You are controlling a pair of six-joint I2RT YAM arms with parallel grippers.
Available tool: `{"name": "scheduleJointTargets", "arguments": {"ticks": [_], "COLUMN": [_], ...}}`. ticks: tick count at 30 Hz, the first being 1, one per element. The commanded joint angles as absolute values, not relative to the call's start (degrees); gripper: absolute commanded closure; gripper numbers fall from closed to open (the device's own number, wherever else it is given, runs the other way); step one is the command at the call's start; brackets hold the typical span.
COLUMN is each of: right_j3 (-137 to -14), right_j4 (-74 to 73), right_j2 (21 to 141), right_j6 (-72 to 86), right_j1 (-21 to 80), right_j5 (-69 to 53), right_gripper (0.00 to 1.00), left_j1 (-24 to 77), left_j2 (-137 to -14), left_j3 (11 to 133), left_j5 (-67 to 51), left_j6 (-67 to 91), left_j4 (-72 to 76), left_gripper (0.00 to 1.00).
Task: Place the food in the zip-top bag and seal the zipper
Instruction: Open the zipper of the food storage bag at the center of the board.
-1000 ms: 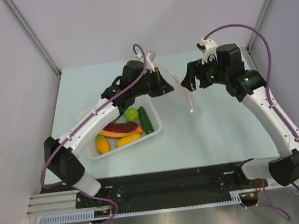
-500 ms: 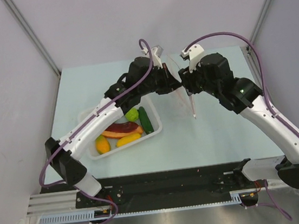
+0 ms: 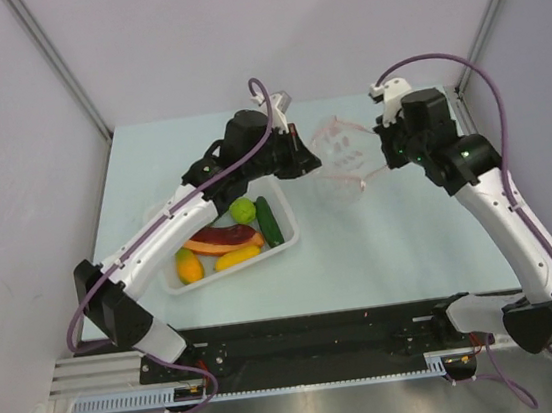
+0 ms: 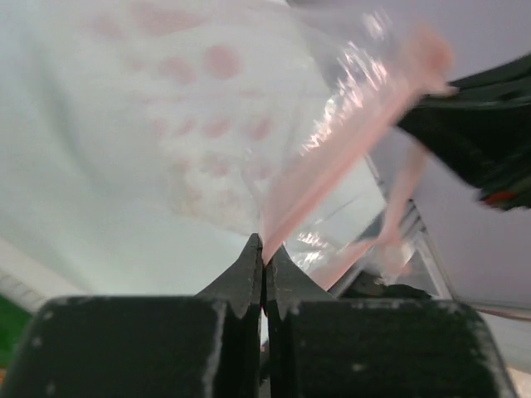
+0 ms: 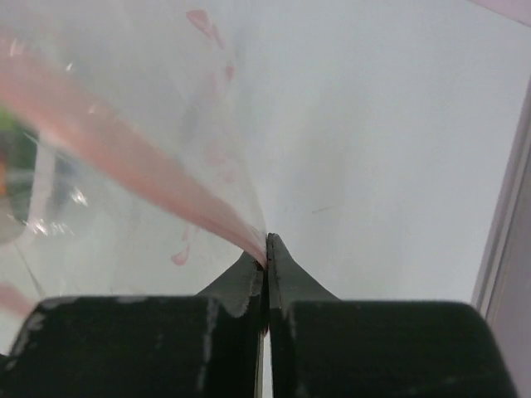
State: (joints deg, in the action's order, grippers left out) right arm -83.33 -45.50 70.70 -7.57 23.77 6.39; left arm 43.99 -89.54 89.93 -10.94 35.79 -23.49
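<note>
The clear zip-top bag hangs stretched above the table between my two grippers. My left gripper is shut on one end of its pink zipper, pinched at the fingertips. My right gripper is shut on the other side of the pink strip, likewise at the jaw tips. The food lies in the white basket, to the left of the bag: a lime-green ball, a dark green cucumber, a reddish-brown piece, an orange carrot and yellow fruits.
The basket stands at the table's middle left, under the left forearm. Pale table surface lies below and to the right of the bag. Grey walls enclose the table on three sides.
My right gripper came in to the bag's mouth, shut on the pink strip and drew back to the right, spreading the bag. The left gripper kept its hold.
</note>
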Motion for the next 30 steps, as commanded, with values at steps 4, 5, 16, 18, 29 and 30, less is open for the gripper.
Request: {"name": "scheduleJointTargets", "arguments": {"ticks": [4,5,16,18,29,30], "right_j3": [-83.51,-82.97,-74.18,-74.35,-74.36,-74.36], "right_j4": [-53.52,-54.13,-48.61,-47.11,-41.93,-41.75], "right_j2": [60.21,59.60,68.01,69.78,74.36,74.44], "right_j6": [-11.77,-11.86,-6.60,-5.63,-0.79,-0.70], "right_j1": [11.96,12.04,19.60,19.07,17.40,17.49], "right_j5": [-1.92,-4.98,-13.89,-15.28,-21.53,-21.79], "right_gripper": [1.00,1.00,1.00,1.00,1.00,1.00], "left_j1": [39.73,39.73,39.03,37.36,20.15,19.08], "left_j2": [-90.61,-92.88,-102.22,-99.51,-82.90,-82.36], "left_j3": [87.10,87.10,89.49,86.77,79.72,79.28], "left_j5": [-10.37,-10.89,-25.22,-28.63,-44.83,-44.22], "left_j6": [20.92,20.57,14.51,12.49,-26.89,-31.85], "left_j4": [-25.75,-25.75,-28.83,-28.22,-47.17,-49.98], "left_gripper": [1.00,1.00,0.87,0.76,0.02,0.02]}}
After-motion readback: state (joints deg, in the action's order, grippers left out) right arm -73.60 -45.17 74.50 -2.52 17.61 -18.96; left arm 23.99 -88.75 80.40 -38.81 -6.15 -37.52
